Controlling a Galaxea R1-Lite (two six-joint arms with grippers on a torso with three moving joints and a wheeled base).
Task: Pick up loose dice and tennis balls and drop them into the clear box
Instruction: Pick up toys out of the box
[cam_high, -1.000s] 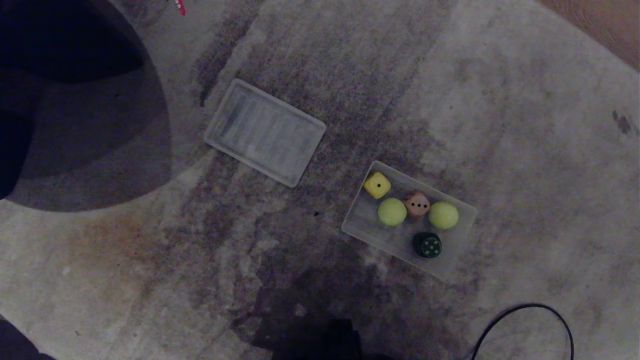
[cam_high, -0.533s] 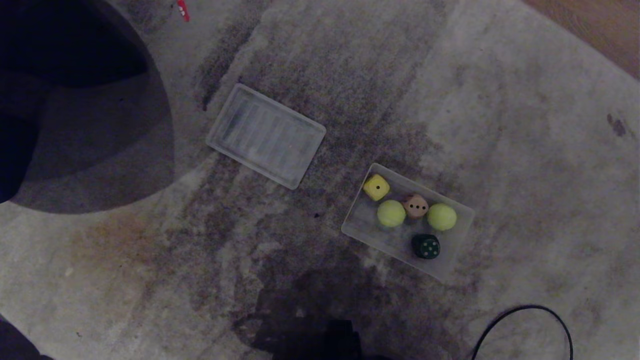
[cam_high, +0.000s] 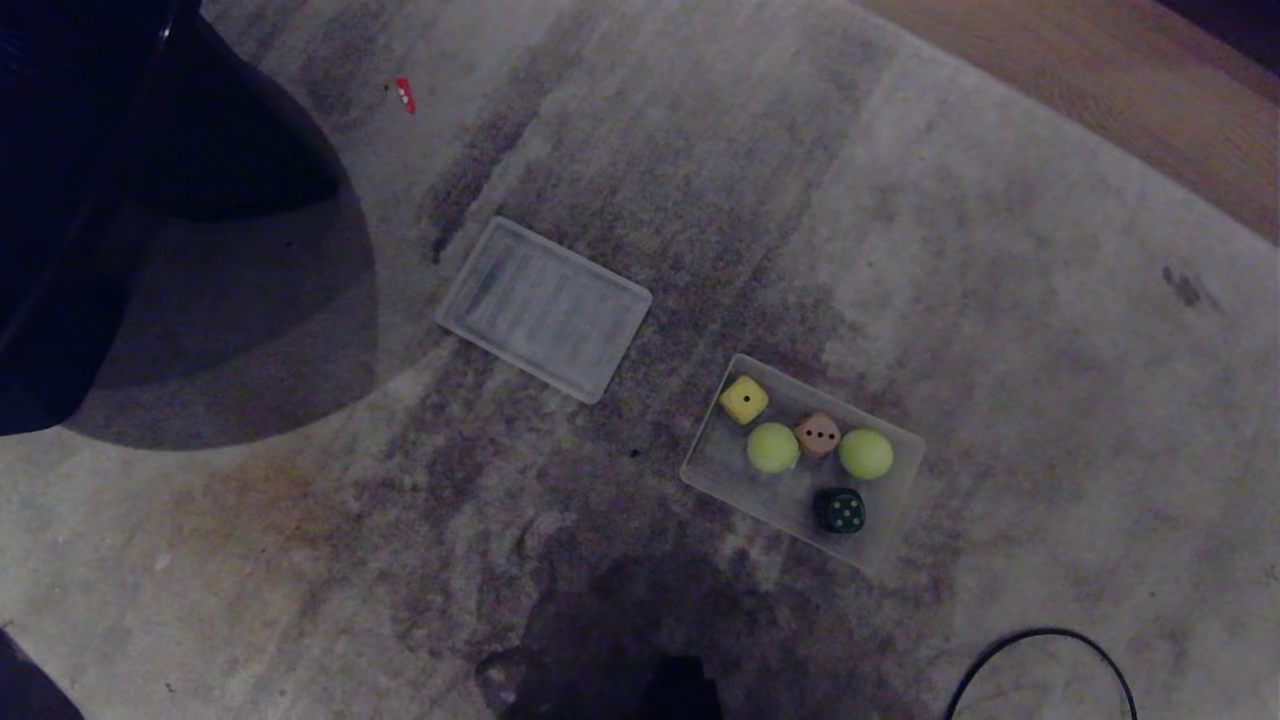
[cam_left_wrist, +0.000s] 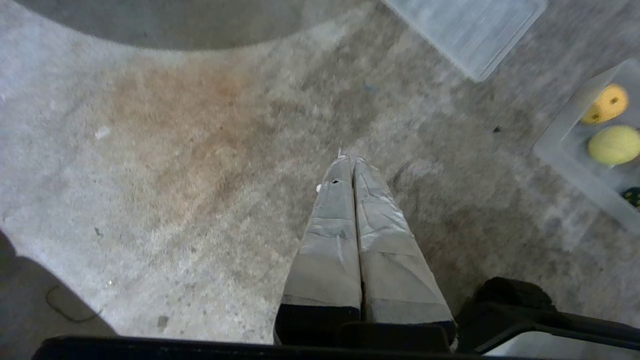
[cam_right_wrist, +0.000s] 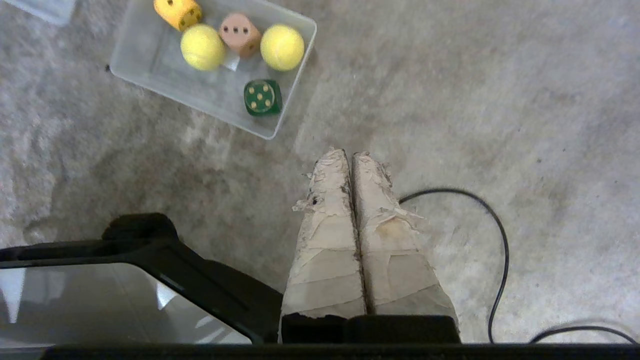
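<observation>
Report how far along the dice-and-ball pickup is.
Done: the clear box holds two tennis balls and three dice, yellow, beige and dark green. In hand: nothing; the left gripper and right gripper are shut and empty above the carpet. Left: no loose dice or balls show; only the lid lies apart.

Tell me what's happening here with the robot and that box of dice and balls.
Nothing is being handled. The clear box on the carpet holds a yellow die, beige die, dark green die and two tennis balls. The left gripper and right gripper are shut, empty, above bare carpet. The lid lies apart.
</observation>
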